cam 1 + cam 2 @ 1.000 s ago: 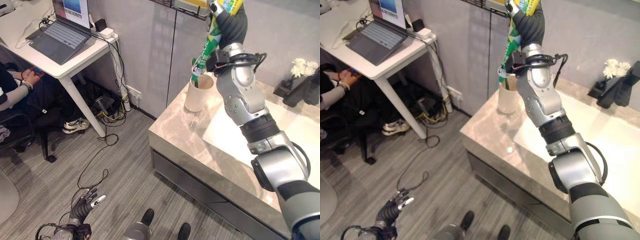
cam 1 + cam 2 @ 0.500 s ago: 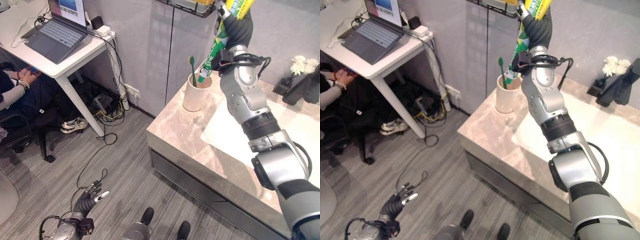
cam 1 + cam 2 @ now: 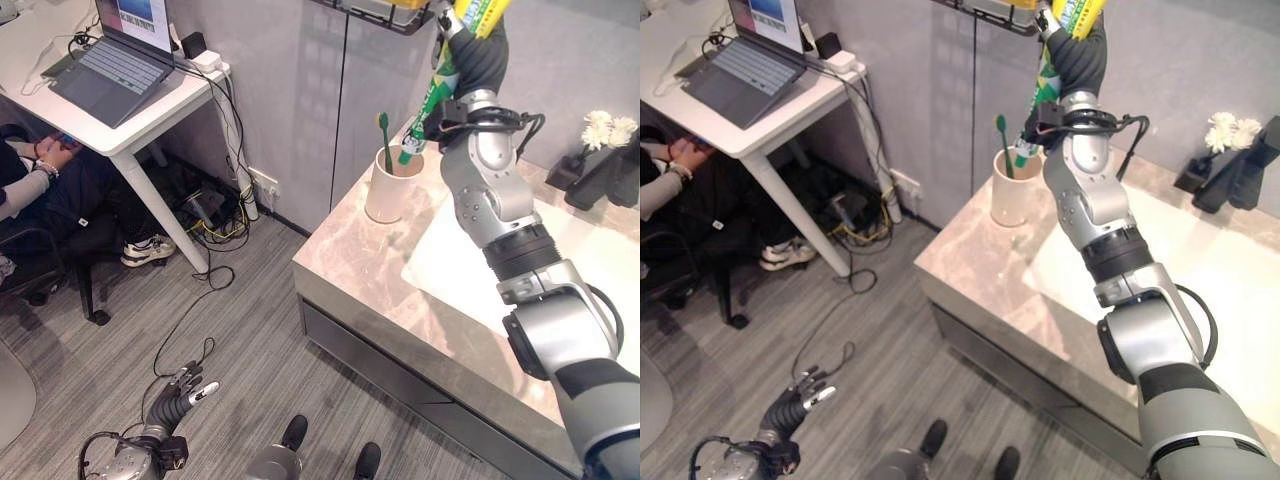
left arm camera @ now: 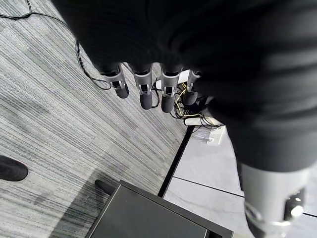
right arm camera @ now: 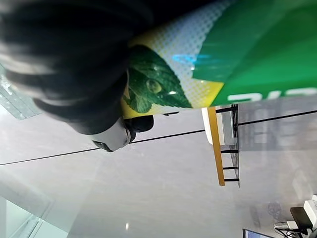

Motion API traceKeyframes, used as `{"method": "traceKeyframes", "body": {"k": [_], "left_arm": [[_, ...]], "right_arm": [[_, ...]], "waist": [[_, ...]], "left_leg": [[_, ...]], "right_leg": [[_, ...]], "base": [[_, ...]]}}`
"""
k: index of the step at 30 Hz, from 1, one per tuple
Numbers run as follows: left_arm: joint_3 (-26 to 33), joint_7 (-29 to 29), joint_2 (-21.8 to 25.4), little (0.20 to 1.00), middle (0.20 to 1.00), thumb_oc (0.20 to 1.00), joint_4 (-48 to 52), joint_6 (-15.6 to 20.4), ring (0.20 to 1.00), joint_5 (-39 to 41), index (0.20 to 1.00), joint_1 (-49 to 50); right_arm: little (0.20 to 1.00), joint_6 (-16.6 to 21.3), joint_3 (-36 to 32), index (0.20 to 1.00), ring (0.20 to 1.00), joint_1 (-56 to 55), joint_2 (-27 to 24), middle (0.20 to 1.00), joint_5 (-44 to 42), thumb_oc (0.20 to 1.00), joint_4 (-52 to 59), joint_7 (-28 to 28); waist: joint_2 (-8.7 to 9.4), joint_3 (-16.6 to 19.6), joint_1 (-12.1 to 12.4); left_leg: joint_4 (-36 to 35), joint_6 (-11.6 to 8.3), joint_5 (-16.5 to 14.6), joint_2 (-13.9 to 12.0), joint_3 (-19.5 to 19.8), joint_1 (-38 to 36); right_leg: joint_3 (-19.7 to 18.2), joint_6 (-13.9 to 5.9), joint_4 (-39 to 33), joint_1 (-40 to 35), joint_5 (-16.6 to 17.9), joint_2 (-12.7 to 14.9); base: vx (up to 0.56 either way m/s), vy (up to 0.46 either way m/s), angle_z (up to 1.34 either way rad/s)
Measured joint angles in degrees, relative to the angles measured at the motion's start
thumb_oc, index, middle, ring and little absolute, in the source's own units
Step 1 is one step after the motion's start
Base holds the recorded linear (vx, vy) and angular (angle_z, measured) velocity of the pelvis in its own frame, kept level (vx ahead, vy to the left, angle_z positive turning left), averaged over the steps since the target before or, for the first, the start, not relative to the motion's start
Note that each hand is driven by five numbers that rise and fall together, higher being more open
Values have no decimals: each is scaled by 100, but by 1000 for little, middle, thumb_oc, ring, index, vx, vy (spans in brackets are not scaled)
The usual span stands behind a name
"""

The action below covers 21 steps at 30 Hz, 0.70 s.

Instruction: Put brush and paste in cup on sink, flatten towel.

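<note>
A cream cup (image 3: pixel 388 195) stands on the marble counter (image 3: pixel 350 265) near its back left corner. A green toothbrush (image 3: pixel 384 135) stands upright in it. My right hand (image 3: pixel 474 52) is raised high above the counter, shut on a green and yellow toothpaste tube (image 3: pixel 1045 85). The tube slants down, its green cap at the cup's right rim. In the right wrist view the tube (image 5: pixel 237 54) lies against the right hand's dark cover (image 5: pixel 74 64). My left hand (image 3: pixel 178 403) hangs low over the floor with its fingers (image 4: pixel 143 91) straight, holding nothing.
A white sink basin (image 3: pixel 570 270) lies right of the cup. Dried flowers (image 3: pixel 605 132) and dark items stand at the counter's back right. A white desk (image 3: pixel 120 130) with a laptop (image 3: pixel 125 55) and a seated person (image 3: pixel 40 185) are at the left, with cables on the floor.
My right arm has swung the tube rightwards, from over the cup's left side to its right rim, which uncovered the toothbrush. The camera shifted slightly. The left hand barely moved.
</note>
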State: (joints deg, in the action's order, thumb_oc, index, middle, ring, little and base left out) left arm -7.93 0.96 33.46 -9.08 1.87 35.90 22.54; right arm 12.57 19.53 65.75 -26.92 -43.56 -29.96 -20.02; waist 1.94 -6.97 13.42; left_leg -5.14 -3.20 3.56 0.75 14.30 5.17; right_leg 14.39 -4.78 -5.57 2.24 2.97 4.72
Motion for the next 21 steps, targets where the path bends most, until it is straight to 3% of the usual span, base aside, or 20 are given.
{"method": "traceKeyframes", "body": {"k": [21], "left_arm": [[19,18,-5,1000,1000,1000,0,2,1000,1,1000,-2]], "right_arm": [[200,-3,-35,200,200,94,-47,200,226,200,-92,-144]], "waist": [[-31,24,26]], "left_leg": [[1,0,0,-5,-31,19]], "right_leg": [[-34,3,5,28,3,-6]], "base": [[3,-1,-1]]}}
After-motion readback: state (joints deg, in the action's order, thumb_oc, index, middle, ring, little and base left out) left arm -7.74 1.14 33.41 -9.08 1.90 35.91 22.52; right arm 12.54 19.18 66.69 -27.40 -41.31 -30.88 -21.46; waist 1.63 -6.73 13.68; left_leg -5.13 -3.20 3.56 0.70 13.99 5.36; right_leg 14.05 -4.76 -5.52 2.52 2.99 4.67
